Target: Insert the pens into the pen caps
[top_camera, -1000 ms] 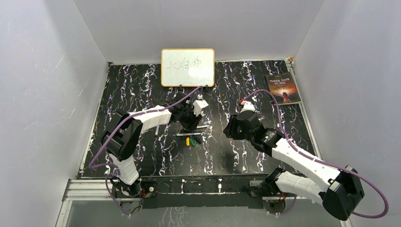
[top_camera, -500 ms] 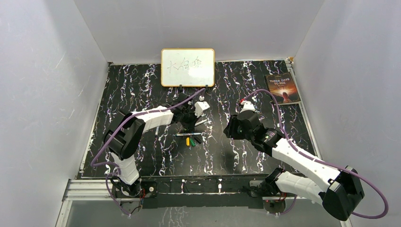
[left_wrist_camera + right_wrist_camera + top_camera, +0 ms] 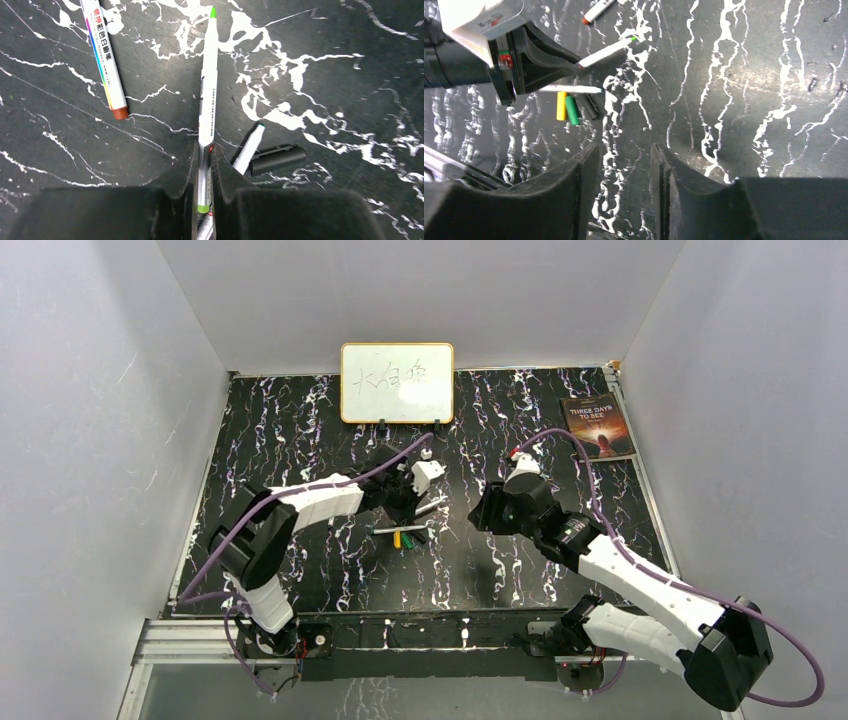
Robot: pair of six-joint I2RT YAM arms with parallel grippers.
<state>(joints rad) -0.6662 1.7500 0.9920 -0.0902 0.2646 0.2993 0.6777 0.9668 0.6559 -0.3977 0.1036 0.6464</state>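
My left gripper (image 3: pixel 202 152) pinches the green-tipped pen (image 3: pixel 208 90) near its tail, so I'd lift it level toward the green cap (image 3: pixel 572 110), with my right gripper (image 3: pixel 623 150) half-open and empty.

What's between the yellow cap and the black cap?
The green cap lies between the yellow cap and the black cap, seen in the right wrist view.

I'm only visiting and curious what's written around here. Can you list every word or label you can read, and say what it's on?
"THREE DAYS TO SEE": on the cover of the book.
On the whiteboard: handwritten characters, too blurred to read.
On the orange-ended pen: Chinese print, too small to read.
On the green-tipped pen: tiny print, unreadable.
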